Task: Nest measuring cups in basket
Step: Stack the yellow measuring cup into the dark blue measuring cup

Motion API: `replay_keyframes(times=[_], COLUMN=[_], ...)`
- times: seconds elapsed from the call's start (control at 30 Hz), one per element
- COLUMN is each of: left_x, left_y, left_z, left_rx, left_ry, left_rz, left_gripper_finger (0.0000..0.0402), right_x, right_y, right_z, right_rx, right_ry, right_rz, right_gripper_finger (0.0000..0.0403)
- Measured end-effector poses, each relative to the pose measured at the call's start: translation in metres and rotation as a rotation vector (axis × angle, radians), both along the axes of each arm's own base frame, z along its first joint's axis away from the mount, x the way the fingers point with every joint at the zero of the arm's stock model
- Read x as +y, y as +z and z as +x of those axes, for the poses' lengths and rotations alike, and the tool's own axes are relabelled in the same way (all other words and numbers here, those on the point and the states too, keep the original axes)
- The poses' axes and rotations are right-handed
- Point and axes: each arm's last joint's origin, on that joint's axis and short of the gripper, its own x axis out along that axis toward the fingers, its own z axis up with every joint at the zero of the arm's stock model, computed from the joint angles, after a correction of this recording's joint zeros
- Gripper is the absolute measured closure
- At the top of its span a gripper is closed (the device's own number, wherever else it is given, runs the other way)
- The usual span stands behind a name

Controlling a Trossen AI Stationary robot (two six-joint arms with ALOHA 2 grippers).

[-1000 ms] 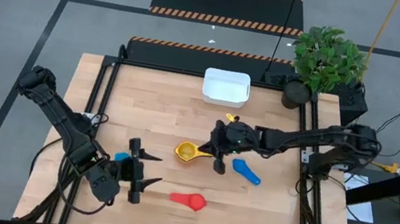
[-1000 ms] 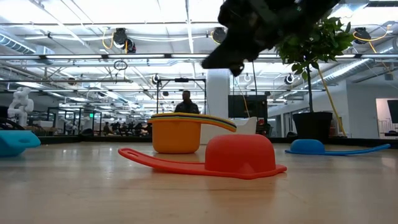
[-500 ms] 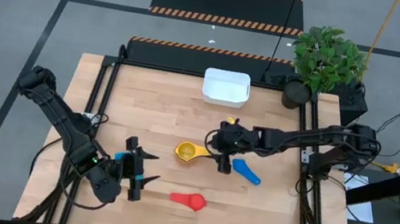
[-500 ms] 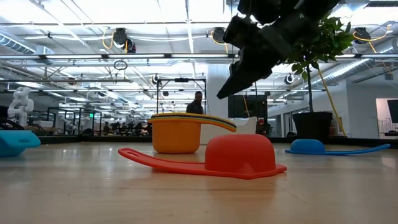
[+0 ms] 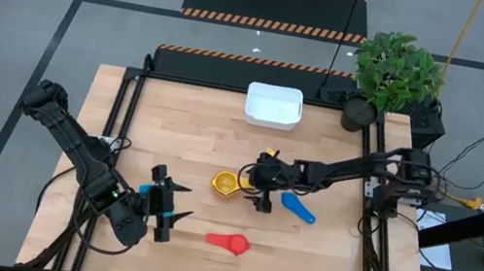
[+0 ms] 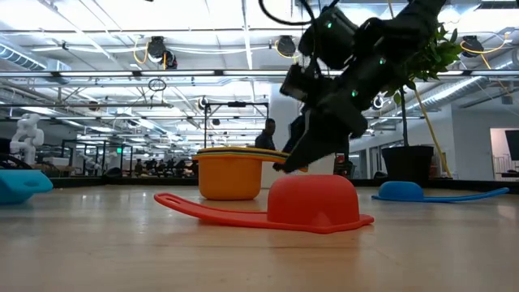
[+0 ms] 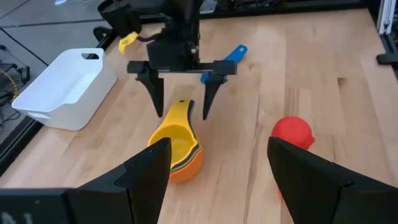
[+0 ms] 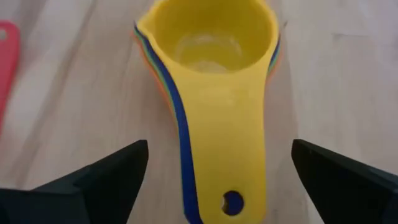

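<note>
Wooden table (image 5: pixel 212 140), with the white basket (image 5: pixel 274 104) at its far edge, empty and well apart from every cup. Left gripper (image 5: pixel 167 208) parked near the front left, fingers spread, holding nothing, beside a light blue cup (image 5: pixel 150 190) half hidden under it. Right gripper (image 5: pixel 262 187) lowered over mid-table, fingers (image 7: pixel 154 87) wide apart and straddling the handle of the nested stack of measuring cups (image 5: pixel 226 184).

Key relation: stack's long axis runs from the bowl, on the left-arm side, along the yellow handle toward the right gripper, so that handle points straight into the open claw. Seen from the right wrist, yellow top cup (image 8: pixel 214 46) dead ahead, handle centred between the two fingers, a dark blue handle edge peeking out beneath. No contact visible; stack resting on the table, orange outer cup (image 6: pixel 230 178) at the bottom.

Right arm clearly nearer; probably best placed to close on the handles and carry the stack away toward the basket.

Loose yet: dark blue cup (image 5: pixel 297 206) just beside the right gripper, red cup (image 5: pixel 229 242) upturned nearer the front.
</note>
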Motion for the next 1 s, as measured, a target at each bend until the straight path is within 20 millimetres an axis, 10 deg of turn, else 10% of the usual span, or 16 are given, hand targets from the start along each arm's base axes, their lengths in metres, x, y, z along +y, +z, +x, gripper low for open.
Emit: replay_keyframes(times=[0.23,1.0], left_x=[0.001,0.015], left_y=[-0.001,-0.001], left_z=[-0.001,0.009], left_rx=[0.02,0.035], left_ry=[-0.014,0.022], left_rz=[0.035,0.057], left_gripper_finger=[0.0133,0.0133], right_x=[0.002,0.004], right_y=[-0.004,0.002], right_z=[0.0,-0.002], right_rx=[0.017,0.012], right_ry=[0.006,-0.013], right_rz=[-0.001,0.028], right_gripper_finger=[0.0023,0.0233])
